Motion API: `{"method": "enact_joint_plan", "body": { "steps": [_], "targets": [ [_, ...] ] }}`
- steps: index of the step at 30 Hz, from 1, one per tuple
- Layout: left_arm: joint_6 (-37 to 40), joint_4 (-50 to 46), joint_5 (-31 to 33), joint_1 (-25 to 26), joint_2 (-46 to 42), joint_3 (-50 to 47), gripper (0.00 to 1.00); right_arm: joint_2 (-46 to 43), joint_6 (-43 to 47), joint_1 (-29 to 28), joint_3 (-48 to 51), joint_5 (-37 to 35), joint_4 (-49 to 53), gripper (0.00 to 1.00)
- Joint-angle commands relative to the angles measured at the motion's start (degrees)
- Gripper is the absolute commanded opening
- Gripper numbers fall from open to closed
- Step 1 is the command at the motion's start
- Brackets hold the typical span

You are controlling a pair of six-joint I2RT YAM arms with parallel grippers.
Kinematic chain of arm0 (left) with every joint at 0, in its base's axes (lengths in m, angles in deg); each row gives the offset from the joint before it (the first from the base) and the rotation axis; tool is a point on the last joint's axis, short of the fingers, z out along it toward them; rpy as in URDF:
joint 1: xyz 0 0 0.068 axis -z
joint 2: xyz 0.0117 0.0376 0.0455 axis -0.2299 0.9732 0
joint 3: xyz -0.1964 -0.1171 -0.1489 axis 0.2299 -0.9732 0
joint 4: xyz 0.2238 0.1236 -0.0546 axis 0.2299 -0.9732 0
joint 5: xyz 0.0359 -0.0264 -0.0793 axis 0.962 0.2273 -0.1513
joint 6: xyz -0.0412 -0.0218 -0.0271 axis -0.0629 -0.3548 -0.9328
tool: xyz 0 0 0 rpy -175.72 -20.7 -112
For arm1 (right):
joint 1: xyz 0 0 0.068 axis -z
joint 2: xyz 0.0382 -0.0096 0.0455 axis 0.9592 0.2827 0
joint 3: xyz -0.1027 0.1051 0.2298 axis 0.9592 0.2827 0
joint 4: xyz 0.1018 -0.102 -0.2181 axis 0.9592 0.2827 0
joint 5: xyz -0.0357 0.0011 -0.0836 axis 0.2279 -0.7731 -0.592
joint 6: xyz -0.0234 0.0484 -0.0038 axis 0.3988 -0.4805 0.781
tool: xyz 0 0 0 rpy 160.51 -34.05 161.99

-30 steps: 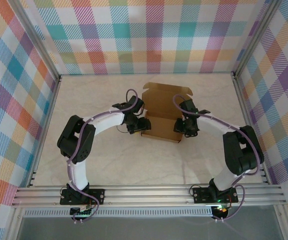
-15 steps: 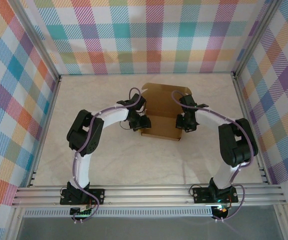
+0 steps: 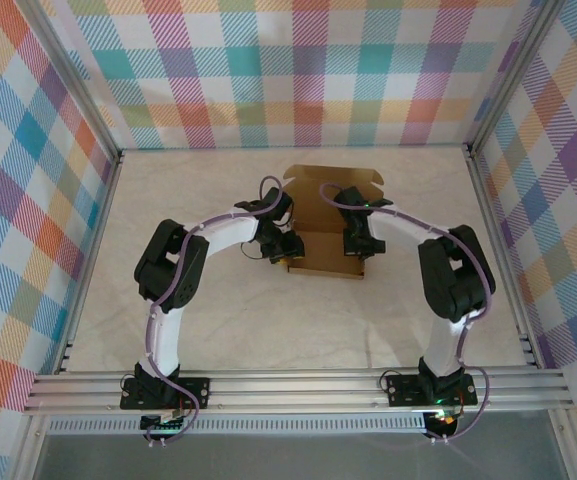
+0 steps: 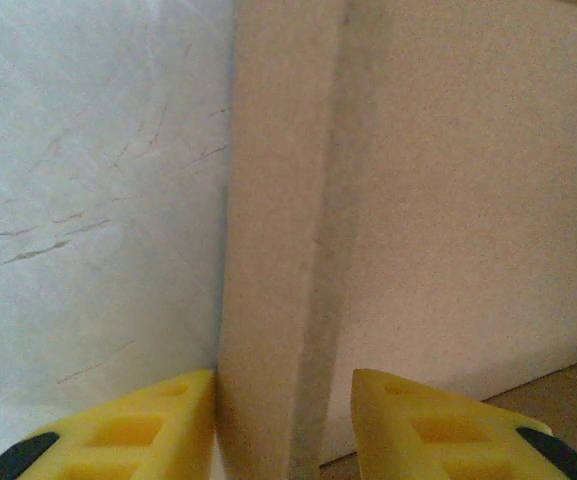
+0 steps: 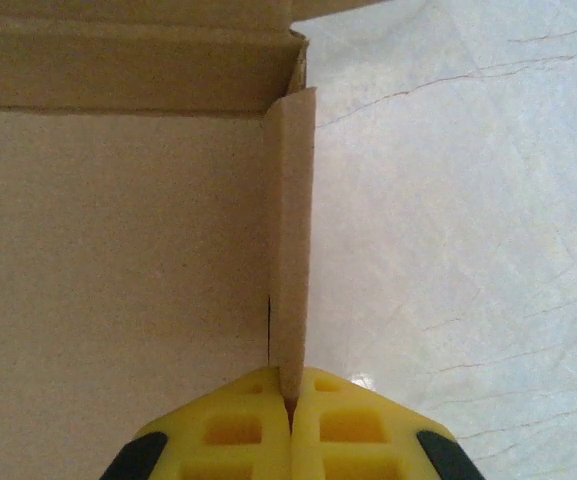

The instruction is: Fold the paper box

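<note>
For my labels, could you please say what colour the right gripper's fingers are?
Yellow fingers, best in the right wrist view.

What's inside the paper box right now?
Inside the paper box, bare cardboard floor, no contents seen. The left gripper and right gripper cover its side walls from above.

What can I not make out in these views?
- Left wrist view: whether the left gripper pinches the paper box wall; blurred close-up, fingers cut by the bottom edge.
- Right wrist view: the box's left side, cut by the frame edge.
- Top view: the box's side walls, covered by the left wrist and right wrist.
</note>
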Motion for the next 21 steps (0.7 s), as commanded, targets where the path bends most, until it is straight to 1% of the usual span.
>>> {"method": "enact_joint_plan", "body": {
  "steps": [1,5,10,16,21],
  "targets": [
    [-1.25,2.62,-3.52,1.42,0.08,2.03,0.39,5.1,-2.65,-2.81,-2.04,-5.68,6.61,0.05],
    [-1.34,2.73,-3.37,1.46,0.07,1.9,0.39,7.94,-3.82,-4.47,-4.23,-8.11,9.09,0.03],
    [-1.6,3.17,-3.21,1.46,-0.05,1.72,0.39,10.2,-5.65,-4.97,-6.33,-9.97,11.55,0.0],
    [-2.15,4.19,-3.1,1.46,-0.37,0.76,0.39,12.56,-6.83,-5.58,-7.35,-9.48,11.44,0.0],
    [-2.27,4.48,-3.02,1.44,-0.58,0.26,0.39,13.23,-7.43,-5.89,-8.36,-10.46,12.73,0.0]
  ]
}}
